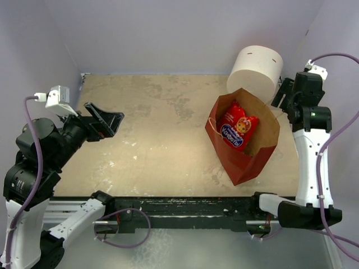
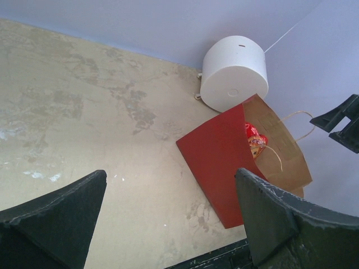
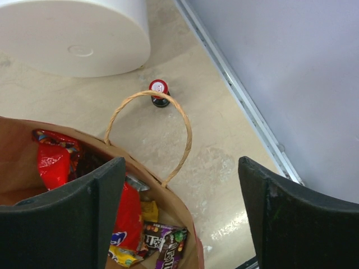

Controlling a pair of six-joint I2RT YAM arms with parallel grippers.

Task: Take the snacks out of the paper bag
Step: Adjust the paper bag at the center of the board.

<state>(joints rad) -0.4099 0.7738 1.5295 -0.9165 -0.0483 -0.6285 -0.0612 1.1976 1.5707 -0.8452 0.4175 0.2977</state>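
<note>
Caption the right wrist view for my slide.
Right hand open over the rim of the paper bag; red snack bag, yellow wrapper and purple candy packet inside, white cylinder beyond.

The left arm (image 1: 42, 148) and right arm (image 1: 308, 151), white-shelled with black joints, are trailing lilac cables (image 1: 336, 55); a green light (image 1: 312, 115) is glowing on the right.

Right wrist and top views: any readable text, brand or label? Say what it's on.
Nothing reads in full.
dark purple candy packet: white letters, perhaps "m", too blurred to be sure.
red cartoon bag: white writing on a blue band, too blurred to read.
red-capped object: white mark on top, too small to read.
paper bag, white cylinder: no print visible.
</note>
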